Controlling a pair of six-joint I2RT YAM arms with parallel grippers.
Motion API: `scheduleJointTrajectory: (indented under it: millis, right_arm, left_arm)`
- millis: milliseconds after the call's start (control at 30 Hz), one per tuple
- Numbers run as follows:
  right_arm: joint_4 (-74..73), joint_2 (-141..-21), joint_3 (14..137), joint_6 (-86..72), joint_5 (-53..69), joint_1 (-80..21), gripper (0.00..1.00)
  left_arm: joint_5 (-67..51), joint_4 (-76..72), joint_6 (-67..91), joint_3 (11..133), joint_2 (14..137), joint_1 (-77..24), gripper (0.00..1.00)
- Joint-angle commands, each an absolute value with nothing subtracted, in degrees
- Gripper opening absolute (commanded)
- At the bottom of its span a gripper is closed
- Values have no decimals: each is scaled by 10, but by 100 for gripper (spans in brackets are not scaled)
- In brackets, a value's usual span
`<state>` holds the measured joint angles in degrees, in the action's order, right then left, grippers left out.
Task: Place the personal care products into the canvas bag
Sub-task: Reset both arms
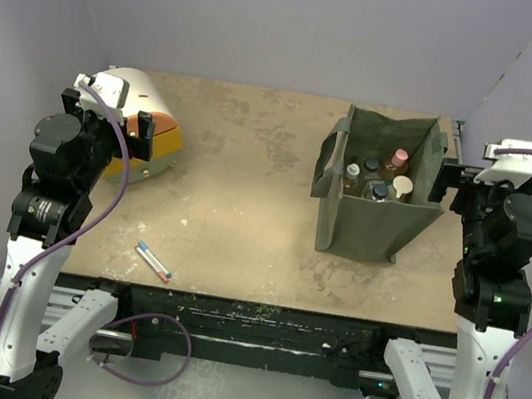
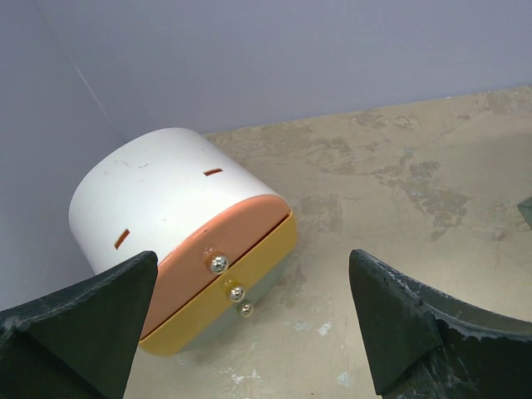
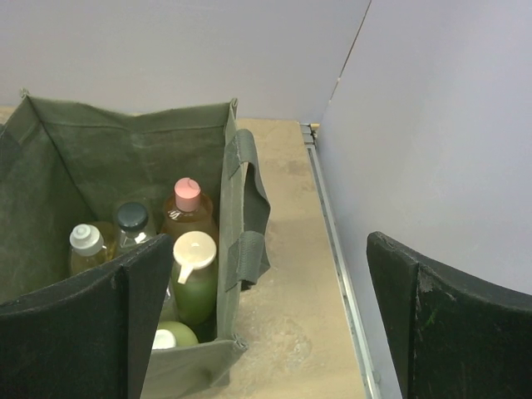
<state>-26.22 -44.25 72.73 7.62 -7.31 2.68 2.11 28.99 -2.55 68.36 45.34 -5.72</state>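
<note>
- Top view: the canvas bag (image 1: 368, 226) stands upright on the right half of the counter (image 1: 245, 206) with its mouth open. Several bottles (image 1: 378, 180) stand inside it, caps up.
- Top view: a domed box (image 1: 147, 120), white and orange, lies closed at the far left. Two thin sticks lie side by side near the front edge. A wide stretch of counter separates the box from the bag.
- Top view: the left hand (image 1: 142, 136) is at the box and the right hand (image 1: 443, 182) is just beside the bag's right wall.
- Left wrist view: the left hand (image 2: 253, 274) has its fingers spread wide and grips nothing. The box (image 2: 166, 199) lies ahead, close to the back wall, with counter (image 2: 399, 249) stretching to its right.
- Right wrist view: the right hand (image 3: 270, 249) is likewise spread and grips nothing.
- Right wrist view: the bag (image 3: 125, 158) holds a pink-capped amber bottle (image 3: 187, 208), a black-capped clear bottle (image 3: 131, 220), a light-capped bottle (image 3: 86, 241) and a pale green bottle (image 3: 194, 278).
- Right wrist view: a strap handle (image 3: 253, 208) hangs over the bag's right side. A narrow strip of counter (image 3: 283, 316) runs between the bag and the side wall (image 3: 432, 125).
</note>
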Motion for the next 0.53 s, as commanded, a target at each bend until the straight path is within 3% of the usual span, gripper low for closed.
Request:
scheduleJointTrajectory:
  millis: [0, 500]
  right_arm:
    - [-240, -446, 744, 69, -63, 29, 100]
    - [-240, -449, 744, 70, -62, 31, 100]
  left_arm:
    - [14, 282, -16, 705, 451, -53, 99]
    - [15, 277, -18, 700, 455, -53, 99]
